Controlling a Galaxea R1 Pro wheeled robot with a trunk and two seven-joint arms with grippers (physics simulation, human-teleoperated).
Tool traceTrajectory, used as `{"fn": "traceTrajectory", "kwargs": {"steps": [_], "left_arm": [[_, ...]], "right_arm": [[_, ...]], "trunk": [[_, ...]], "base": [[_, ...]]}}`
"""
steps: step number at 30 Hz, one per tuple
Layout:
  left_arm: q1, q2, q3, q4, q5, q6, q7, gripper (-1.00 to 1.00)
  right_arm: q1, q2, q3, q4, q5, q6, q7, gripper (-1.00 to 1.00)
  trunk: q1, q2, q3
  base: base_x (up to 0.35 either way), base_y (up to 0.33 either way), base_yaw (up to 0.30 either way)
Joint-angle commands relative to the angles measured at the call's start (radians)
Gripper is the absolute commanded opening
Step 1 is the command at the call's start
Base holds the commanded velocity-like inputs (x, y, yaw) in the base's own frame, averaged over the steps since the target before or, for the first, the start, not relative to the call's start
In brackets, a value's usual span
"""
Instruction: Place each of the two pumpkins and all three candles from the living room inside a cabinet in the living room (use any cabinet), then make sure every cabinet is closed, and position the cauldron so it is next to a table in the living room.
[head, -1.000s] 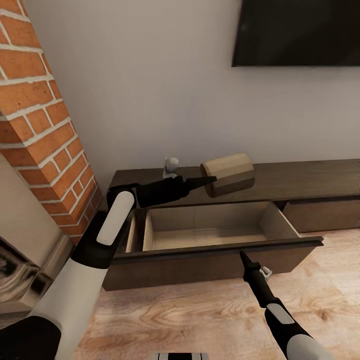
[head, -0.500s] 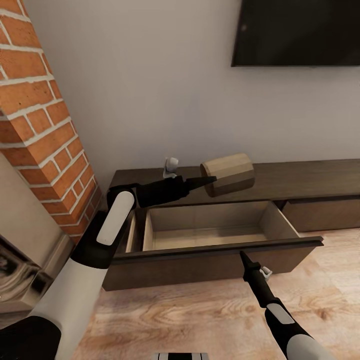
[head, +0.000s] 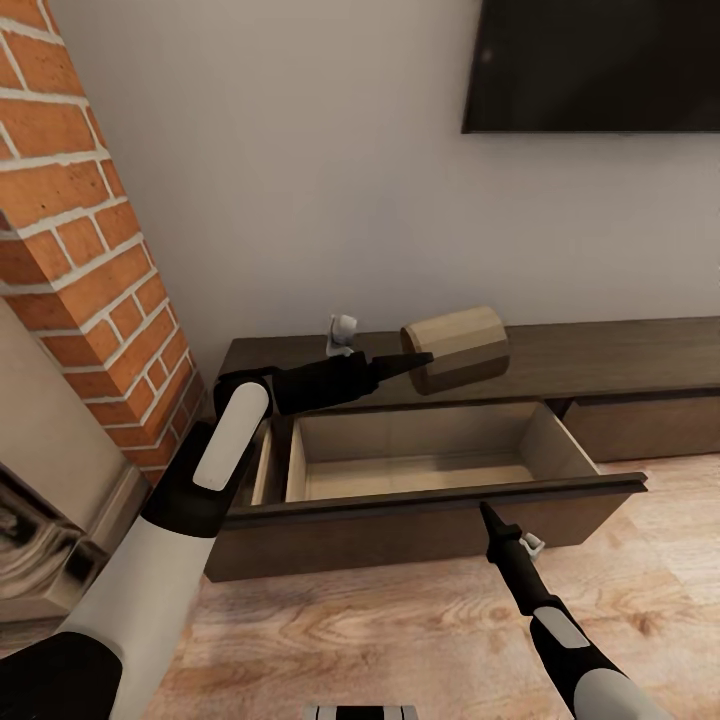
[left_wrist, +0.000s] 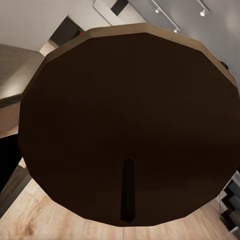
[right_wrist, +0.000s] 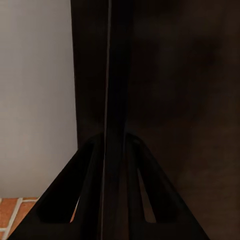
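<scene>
A brick column (head: 90, 250) rises at the left, a dark screen (head: 595, 65) hangs on the pale wall at the far right, and wood-plank floor (head: 400, 640) runs along the near edge. No writing or label can be read anywhere.

The cabinet (head: 600, 355) stretches along the wall, with one drawer (head: 420, 455) pulled out toward the near side; its pale interior holds nothing visible.

One candle (head: 457, 349) is in view, tilted on its side in the air above the cabinet top and the far edge of the drawer. The left gripper (head: 418, 362) reaches in from the left and pinches the candle at its left end; in the left wrist view the candle's dark round face (left_wrist: 125, 125) sits right in front of the camera.

The right gripper (head: 487, 514) points at the drawer's front panel, its tip at the panel's top edge. Its fingers (right_wrist: 116, 150) are pressed together, forming one narrow dark blade.
</scene>
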Motion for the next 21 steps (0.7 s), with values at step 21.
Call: {"fn": "traceTrajectory", "kwargs": {"steps": [21], "left_arm": [[-0.001, -0.001, 0.001, 0.001, 0.001, 0.005, -0.003, -1.0]], "right_arm": [[-0.001, 0.012, 0.027, 0.0, -0.004, 0.019, 0.012, -1.0]], "trunk": [[0.0, 0.0, -0.001]], "base": [[-0.033, 0.0, 0.0]]}}
